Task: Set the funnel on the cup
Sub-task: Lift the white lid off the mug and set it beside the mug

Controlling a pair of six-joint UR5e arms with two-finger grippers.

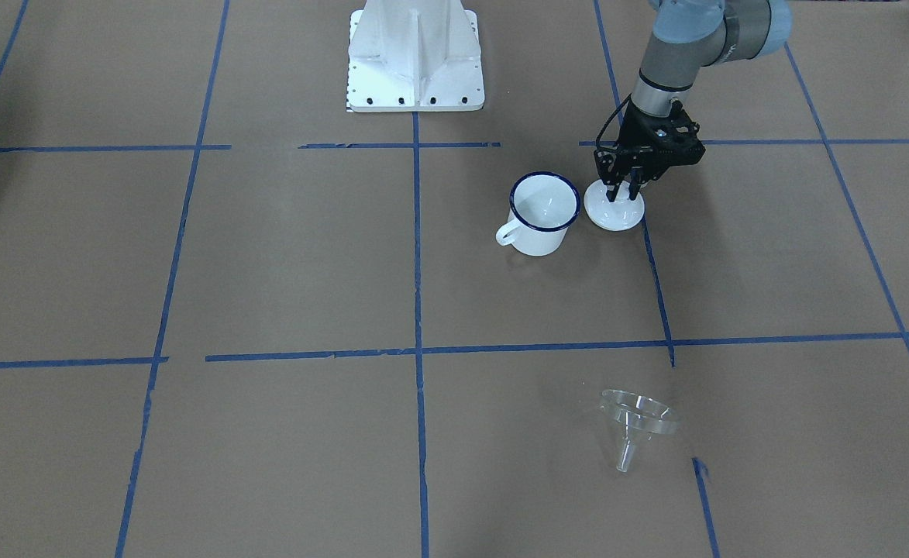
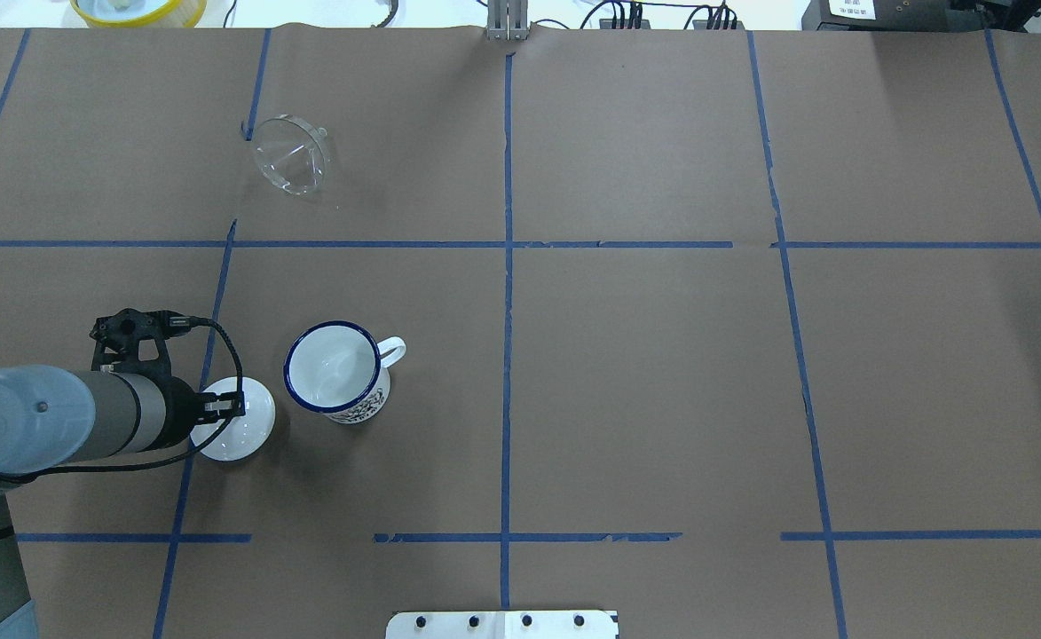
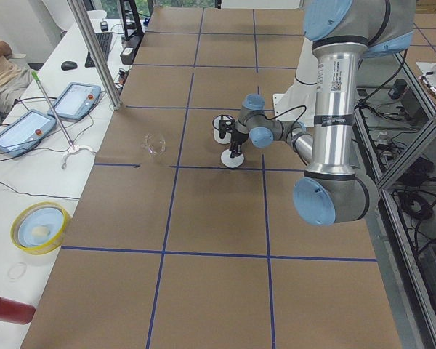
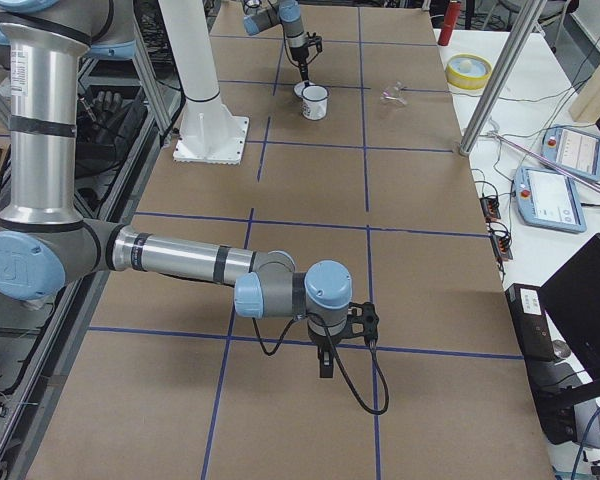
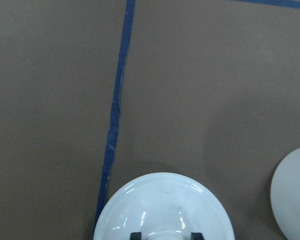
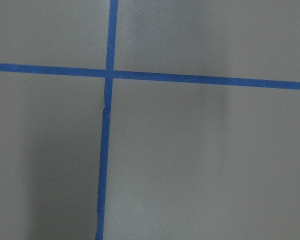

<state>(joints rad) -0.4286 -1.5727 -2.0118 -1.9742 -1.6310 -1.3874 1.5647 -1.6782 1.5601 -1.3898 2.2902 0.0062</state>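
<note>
Left hand [image 1: 623, 188], upper right of centre in the front-facing view, points down with its fingers closed on the knob of a round white lid [image 1: 615, 215]. The lid rests on the tabletop [image 1: 268, 271] just right of the cup [image 1: 545, 213], which stands upright, handle to the lower left. The funnel [image 1: 635, 422] lies tipped over at lower right, spout toward the bottom edge, well apart from cup and hand. Right hand [image 4: 326, 368] hangs over the tabletop, lower middle of the right-side view; fingers apart or together cannot be told.
</note>
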